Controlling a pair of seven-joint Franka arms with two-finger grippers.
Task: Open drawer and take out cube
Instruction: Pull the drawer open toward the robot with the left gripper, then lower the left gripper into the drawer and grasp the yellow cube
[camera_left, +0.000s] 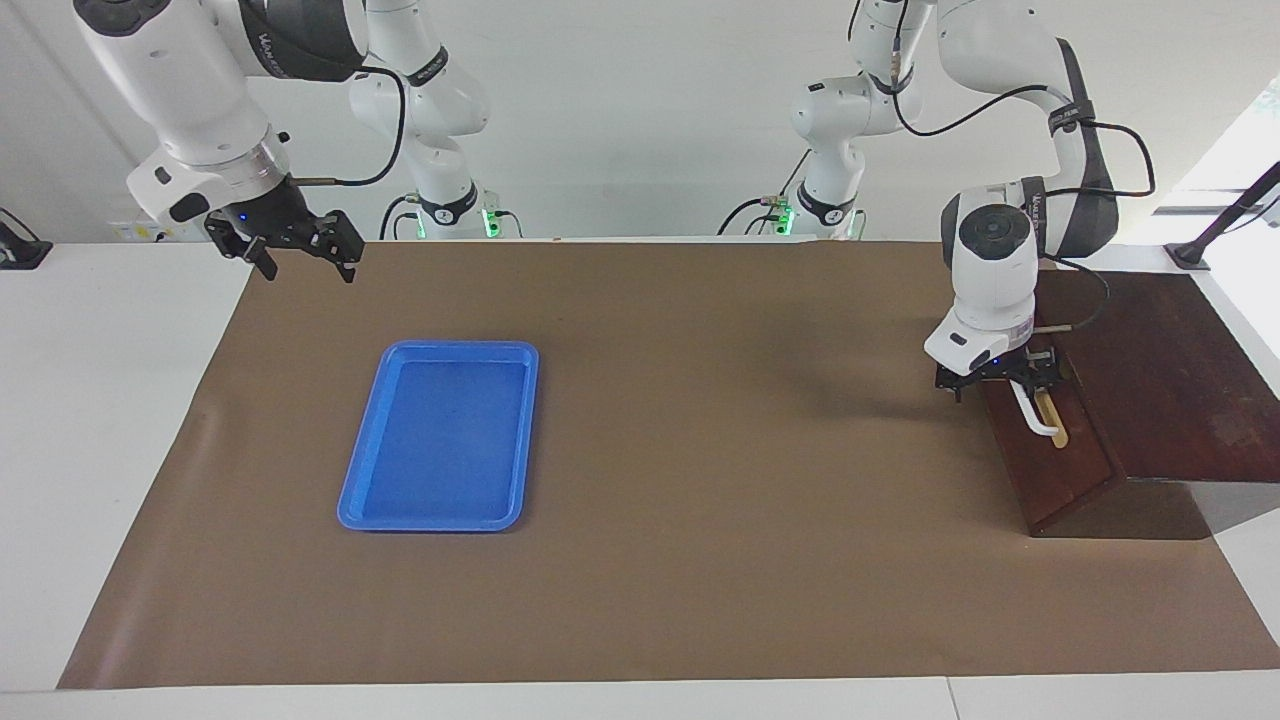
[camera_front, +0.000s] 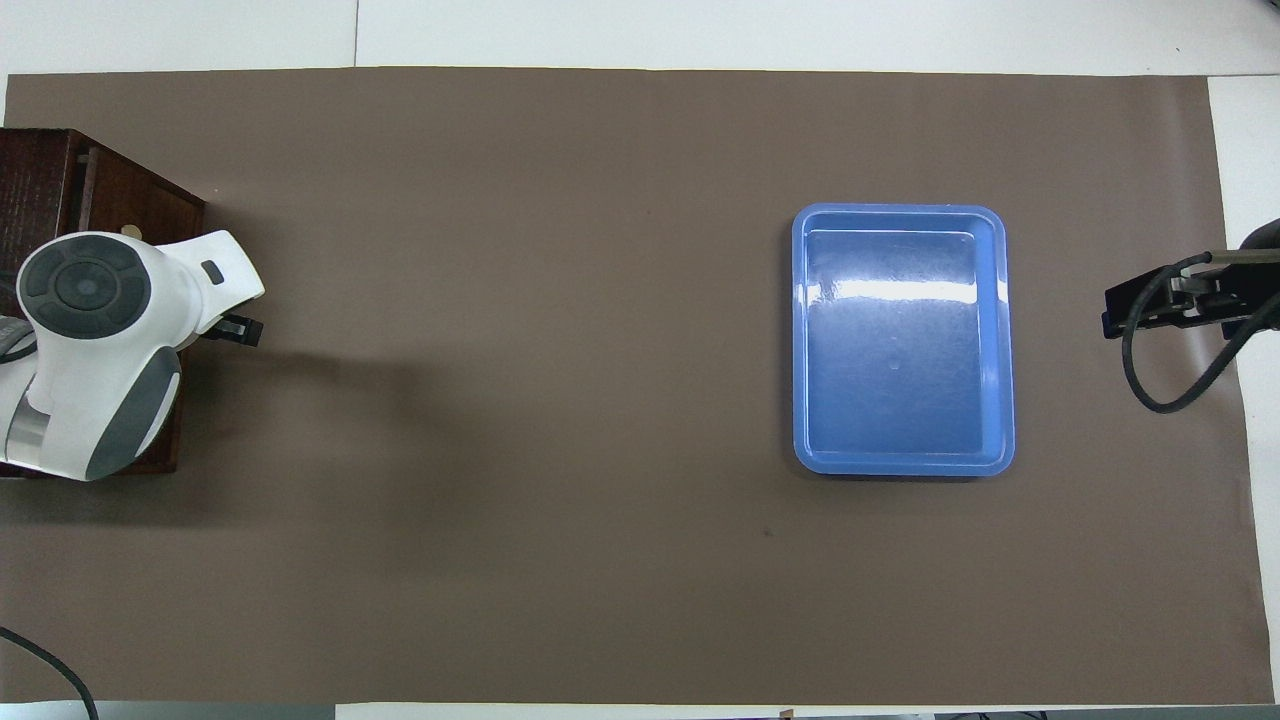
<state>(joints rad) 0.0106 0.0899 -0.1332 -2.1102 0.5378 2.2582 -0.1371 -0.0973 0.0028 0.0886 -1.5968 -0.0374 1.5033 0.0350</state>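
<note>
From the facing view, the drawer (camera_left: 1050, 450) sits shut in its dark box (camera_left: 1160, 380) at 3 o'clock on the brown mat (camera_left: 700, 560). The left gripper (camera_left: 1020, 385) is at the white handle (camera_left: 1035, 412); I cannot tell if it is pinching it. The right gripper (camera_left: 300, 245) waits up high at 10 o'clock, fingers apart. No cube shows.

From above, the drawer (camera_front: 140, 200) is at 9 o'clock under the left arm. The blue tray (camera_front: 900, 460) lies at 3 o'clock, and the right gripper (camera_front: 1150, 305) is just past it.

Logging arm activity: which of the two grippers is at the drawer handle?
The left gripper, at the drawer handle; the right gripper waits in the air.
</note>
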